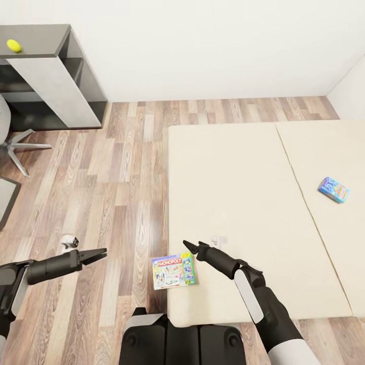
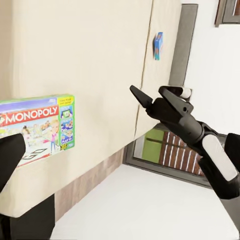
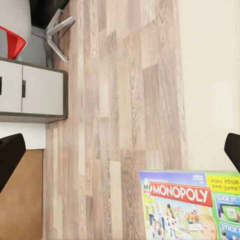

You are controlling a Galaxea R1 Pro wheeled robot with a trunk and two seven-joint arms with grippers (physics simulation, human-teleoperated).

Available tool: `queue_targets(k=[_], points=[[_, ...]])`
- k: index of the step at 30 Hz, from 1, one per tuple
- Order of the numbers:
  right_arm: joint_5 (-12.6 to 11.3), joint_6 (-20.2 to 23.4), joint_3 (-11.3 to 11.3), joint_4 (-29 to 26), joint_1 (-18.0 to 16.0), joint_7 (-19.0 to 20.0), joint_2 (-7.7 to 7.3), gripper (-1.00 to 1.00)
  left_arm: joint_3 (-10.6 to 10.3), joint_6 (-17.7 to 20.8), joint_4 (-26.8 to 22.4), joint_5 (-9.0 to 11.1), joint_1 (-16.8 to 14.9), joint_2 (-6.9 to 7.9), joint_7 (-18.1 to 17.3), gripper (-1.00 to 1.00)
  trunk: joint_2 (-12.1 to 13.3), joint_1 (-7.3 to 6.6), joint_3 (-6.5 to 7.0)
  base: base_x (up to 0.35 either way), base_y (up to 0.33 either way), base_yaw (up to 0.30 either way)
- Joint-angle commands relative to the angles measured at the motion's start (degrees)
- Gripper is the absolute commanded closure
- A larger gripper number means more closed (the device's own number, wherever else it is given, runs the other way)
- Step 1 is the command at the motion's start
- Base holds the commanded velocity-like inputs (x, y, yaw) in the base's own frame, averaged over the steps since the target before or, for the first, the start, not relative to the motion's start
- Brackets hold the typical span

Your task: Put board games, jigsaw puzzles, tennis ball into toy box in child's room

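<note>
While both grippers, left (image 1: 100, 252) and right (image 1: 189, 247), hover with fingers apart, Monopoly (image 1: 174, 271) overhangs the bed's (image 1: 228, 167) near left corner.

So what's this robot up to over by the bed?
It is standing at the bed with both arms out over a Monopoly board game that lies at the mattress corner, overhanging the wood floor. The right gripper hovers just beside the box and the left gripper hangs over the floor; both look open and empty. A small blue game box lies further across the bed. A yellow ball sits on the dark end unit of the desk.
</note>
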Motion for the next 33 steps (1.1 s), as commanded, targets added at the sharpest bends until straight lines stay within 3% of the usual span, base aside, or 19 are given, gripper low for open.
queue_targets(k=[1, 18, 23, 33], points=[[-0.5, 0.5, 0.0, 0.0, 0.0, 0.0, 0.02, -1.0, 0.0, 0.6, 0.0, 0.0, 0.0, 0.04, 0.7, -1.0, -0.1, 0.04, 0.04, 0.0, 0.0, 0.0], [-0.4, -3.9, -0.1, 5.2, 0.0, -0.3, -0.05, -1.0, -0.3, 0.6, 0.1, 0.0, -0.1, -0.42, 30.3, -1.0, -0.1, 0.04, 1.64, 0.0, 0.0, 0.0], [-0.4, -4.2, -0.1, 5.5, 0.0, -0.3, -0.05, -1.0, -0.4, 0.6, 0.1, 0.1, -0.2, -0.52, 33.7, -1.0, -0.1, 0.04, 2.11, 0.0, 0.0, 0.0], [-0.4, -4.3, -0.1, 5.6, 0.0, -0.4, -0.05, -1.0, -0.5, 0.6, 0.1, 0.0, -0.3, -0.66, 35.0, -1.0, -0.1, 0.04, 3.05, 0.0, 0.0, 0.0]])
